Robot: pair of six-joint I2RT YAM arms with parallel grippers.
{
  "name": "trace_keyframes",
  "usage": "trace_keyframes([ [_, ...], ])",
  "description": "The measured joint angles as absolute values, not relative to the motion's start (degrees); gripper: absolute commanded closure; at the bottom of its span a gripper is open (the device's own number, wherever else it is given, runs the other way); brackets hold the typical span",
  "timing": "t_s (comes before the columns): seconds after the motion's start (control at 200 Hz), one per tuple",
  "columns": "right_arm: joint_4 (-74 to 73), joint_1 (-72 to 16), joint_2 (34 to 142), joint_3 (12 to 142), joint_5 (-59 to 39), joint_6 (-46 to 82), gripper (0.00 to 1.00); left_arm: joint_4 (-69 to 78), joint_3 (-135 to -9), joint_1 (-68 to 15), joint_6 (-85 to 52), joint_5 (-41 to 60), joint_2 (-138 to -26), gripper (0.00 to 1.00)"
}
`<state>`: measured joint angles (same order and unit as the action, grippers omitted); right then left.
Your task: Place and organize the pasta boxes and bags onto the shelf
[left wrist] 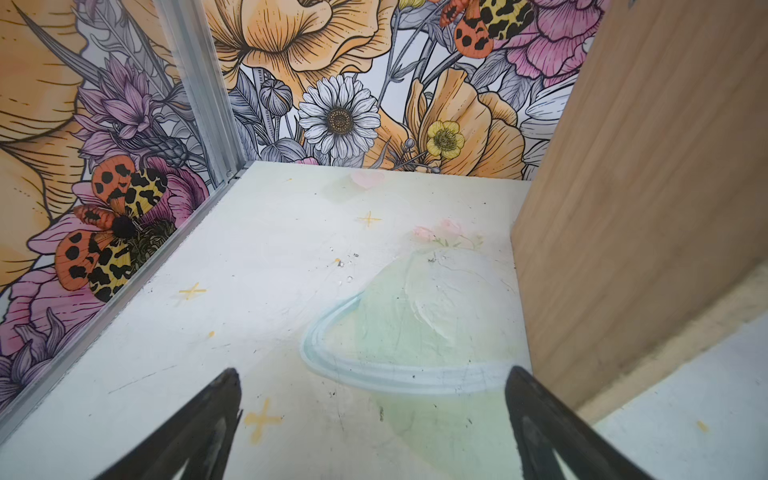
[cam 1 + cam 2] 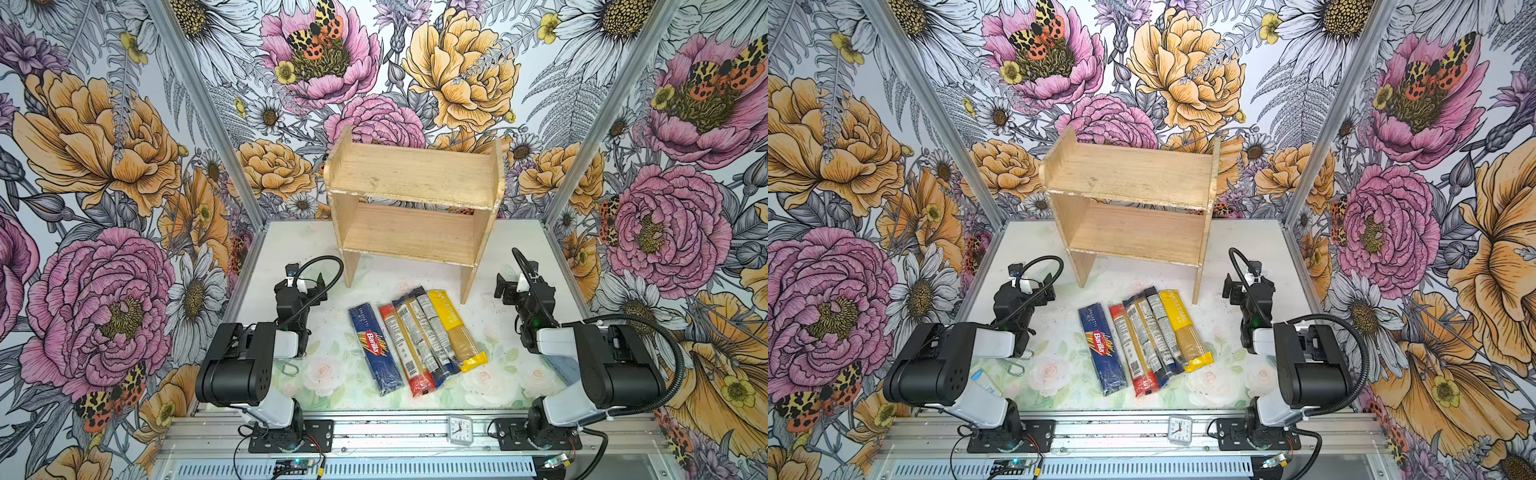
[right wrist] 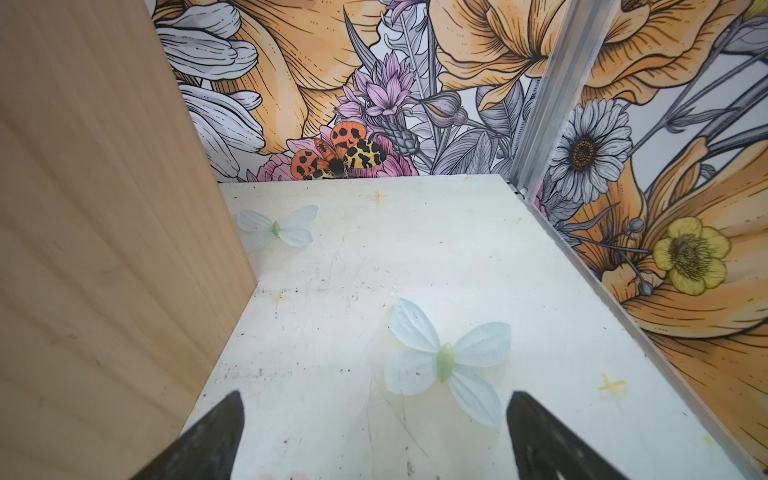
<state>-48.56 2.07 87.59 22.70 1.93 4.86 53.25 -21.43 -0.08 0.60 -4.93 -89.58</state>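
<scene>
Several long spaghetti packs lie side by side on the table in front of the shelf [image 2: 415, 199]: a dark blue Barilla box [image 2: 376, 349], a red-ended bag [image 2: 405, 353], two clear bags with blue ends [image 2: 420, 336] [image 2: 434, 332] and a yellow bag [image 2: 455, 328]. The two-tier wooden shelf [image 2: 1133, 195] stands at the back, both boards bare. My left gripper [image 2: 304, 286] hovers open by the shelf's left leg [image 1: 644, 208]. My right gripper [image 2: 515, 289] is open beside the right leg [image 3: 104, 249]. Only bare table shows between the left jaws [image 1: 373, 374] and the right jaws [image 3: 375, 395].
A small white clock [image 2: 459, 430] sits on the front rail. A metal wire clip [image 2: 289, 368] lies by the left arm, and a blue-white pad [image 2: 984, 382] pokes out under it. Flowered walls with aluminium posts close in the table on three sides.
</scene>
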Motion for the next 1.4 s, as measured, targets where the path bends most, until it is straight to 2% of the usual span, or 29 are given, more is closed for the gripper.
trace_keyframes([
  [0.761,-48.6,2.1,87.6,22.7,1.9,4.9,0.00,53.3,-21.4,0.2,0.6,-4.5,-89.6,0.01],
  [1.401,-48.7,1.8,87.6,22.7,2.0,4.8,0.05,53.3,-21.4,0.2,0.6,-3.6,-89.6,0.01],
])
